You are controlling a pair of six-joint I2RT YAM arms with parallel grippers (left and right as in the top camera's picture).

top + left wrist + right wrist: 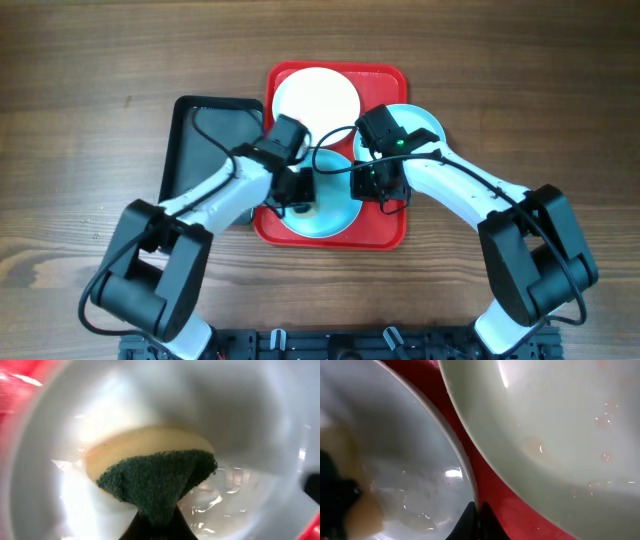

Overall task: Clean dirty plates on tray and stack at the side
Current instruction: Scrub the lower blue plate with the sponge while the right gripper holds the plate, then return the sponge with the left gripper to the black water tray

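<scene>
On the red tray (385, 228) lie three plates: a white one (315, 95) at the back, a pale blue one (420, 122) at the back right, and a pale blue one (330, 215) at the front. My left gripper (303, 192) (157, 521) is over the front plate (250, 420), shut on a yellow sponge with a green scouring face (160, 480) that is pressed onto the wet plate. My right gripper (368, 183) (477, 512) is shut on that plate's right rim (465, 467). The neighbouring plate (560, 425) shows faint orange smears.
A smaller black tray (205, 140) sits directly left of the red tray, under my left arm. Bare wooden table (80, 110) surrounds both trays. A strip of red tray floor (530, 516) shows between the two blue plates.
</scene>
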